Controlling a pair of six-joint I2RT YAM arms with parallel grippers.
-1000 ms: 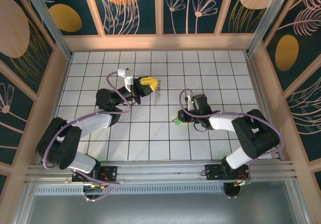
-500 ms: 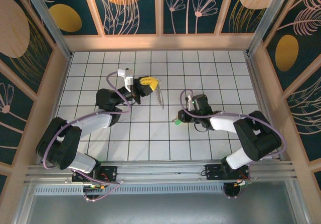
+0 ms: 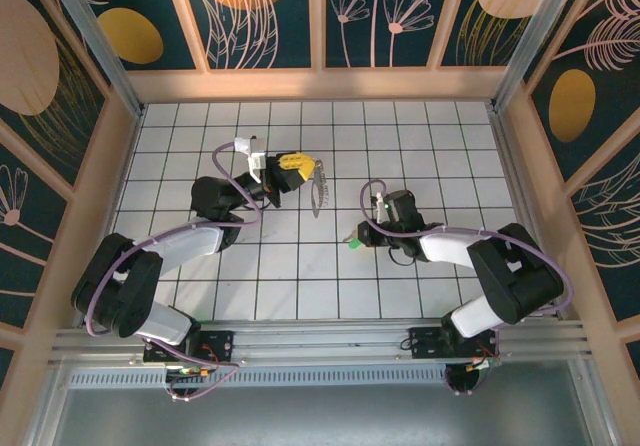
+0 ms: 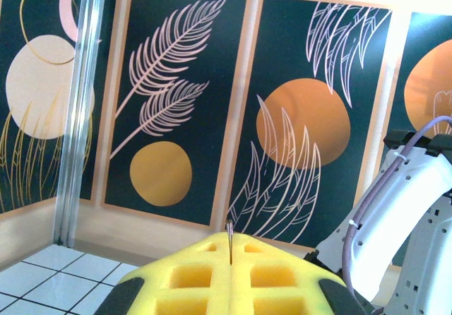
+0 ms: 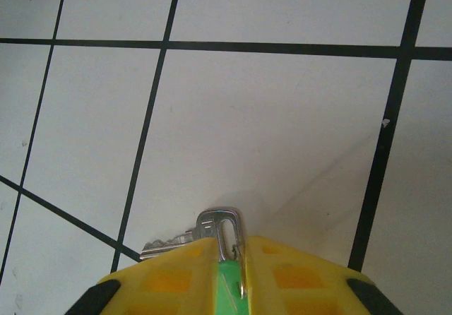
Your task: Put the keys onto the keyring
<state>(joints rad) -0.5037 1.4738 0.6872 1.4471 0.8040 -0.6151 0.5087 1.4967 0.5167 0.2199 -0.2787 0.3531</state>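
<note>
Left gripper [image 3: 298, 162]: left of the table's middle, a little to the far side. My yellow pads [image 4: 205, 280] are pressed together and face the painted right-hand wall.
Left grip: clamped on the keyring [image 3: 318, 190]. In the left wrist view a thin dark wire stands up out of the seam between my pads.
Keyring: from above it is a slim dark loop with small greyish pieces along it. It hangs off my left fingertips, just to their right and a bit nearer. Its lower end hangs clear of the tiles.
Right gripper [image 3: 362, 236]: right of the table's middle, nearer than the left one. It is tipped down towards the table [image 3: 420, 146].
Right grip: closed on the key [image 5: 227, 284]. Its green head is squeezed between my two yellow pads [image 5: 169, 283].
Key: silver metal [image 5: 220, 229] sticks out past my pad tips, with a toothed edge showing on the left. It is low over a white tile; I cannot tell if it rests on it.
Key and keyring: apart. The key is right of the loop and nearer, with bare tile between them.
Table: white tiles with dark grid lines.
</note>
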